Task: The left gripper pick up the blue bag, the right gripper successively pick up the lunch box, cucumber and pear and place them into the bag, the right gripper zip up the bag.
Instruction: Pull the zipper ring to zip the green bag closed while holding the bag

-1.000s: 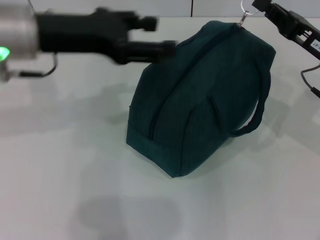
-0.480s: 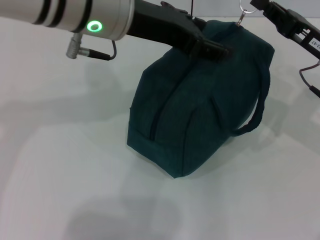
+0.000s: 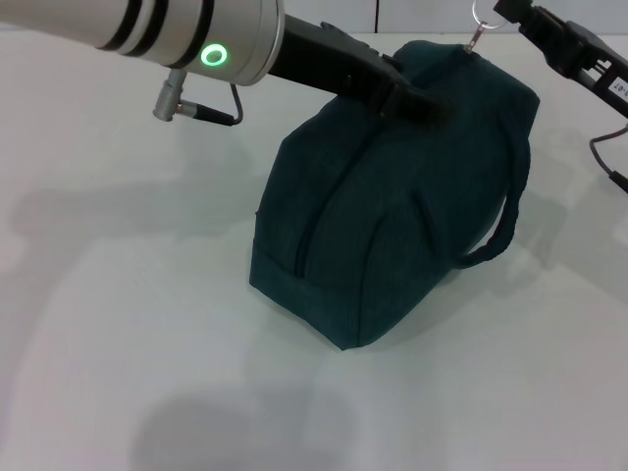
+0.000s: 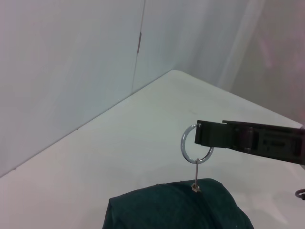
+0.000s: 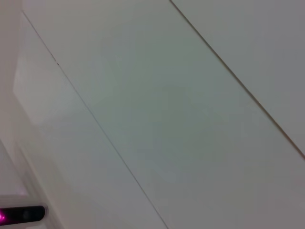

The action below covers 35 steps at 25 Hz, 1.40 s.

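Clearly the zipping step, near its end: the blue bag (image 3: 392,196) sits closed on the white table (image 3: 128,324), tilted on its base, zipper seam running up the middle, and no lunch box, cucumber or pear shows outside, so I'd judge they are inside. The right gripper (image 3: 512,12) is at the bag's far top corner, clamped on the metal ring pull (image 3: 483,18); the left wrist view shows the ring (image 4: 197,148) threaded over that dark finger, the pull hanging straight down to the bag's end. The left gripper (image 3: 417,98) lies across the bag's top by the seam; whether its fingers are spread or closed on fabric, can't tell.

Next move, as I judge it: steady the bag's top with the left gripper, while the right keeps hold of the ring; pulling sideways could tip the bag.

Table is plain, matte white, arm shadows on it. Behind it, pale panelled walls meeting at a corner.
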Tool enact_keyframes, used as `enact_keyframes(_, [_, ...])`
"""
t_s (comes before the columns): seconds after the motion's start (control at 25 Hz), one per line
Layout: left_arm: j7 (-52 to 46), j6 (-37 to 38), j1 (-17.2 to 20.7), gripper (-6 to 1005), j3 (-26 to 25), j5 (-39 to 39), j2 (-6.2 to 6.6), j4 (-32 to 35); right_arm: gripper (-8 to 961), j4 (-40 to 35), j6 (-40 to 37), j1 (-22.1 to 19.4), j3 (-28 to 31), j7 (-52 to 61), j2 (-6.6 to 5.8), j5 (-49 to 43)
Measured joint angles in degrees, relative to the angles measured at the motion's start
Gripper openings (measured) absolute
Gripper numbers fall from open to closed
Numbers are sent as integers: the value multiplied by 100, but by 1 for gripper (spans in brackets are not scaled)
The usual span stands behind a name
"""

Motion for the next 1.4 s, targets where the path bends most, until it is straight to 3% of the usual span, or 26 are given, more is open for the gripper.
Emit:
enact_keyframes(0.32, [65, 56, -33, 700, 23, 123, 19, -6, 6, 0, -10, -12, 0, 4, 0, -2])
enact_keyframes(0.72, [183, 57, -46, 202, 36, 154, 4, -1, 11, 26, 1, -15, 27, 4, 0, -3])
enact_keyframes(0.96, [338, 56, -7, 109, 37, 100, 3, 55, 15, 122, 82, -39, 50, -27, 0, 114])
enact_keyframes(1.4, [612, 262, 99, 63, -171, -550, 13, 98, 21, 144, 576, -189, 53, -47, -32, 296])
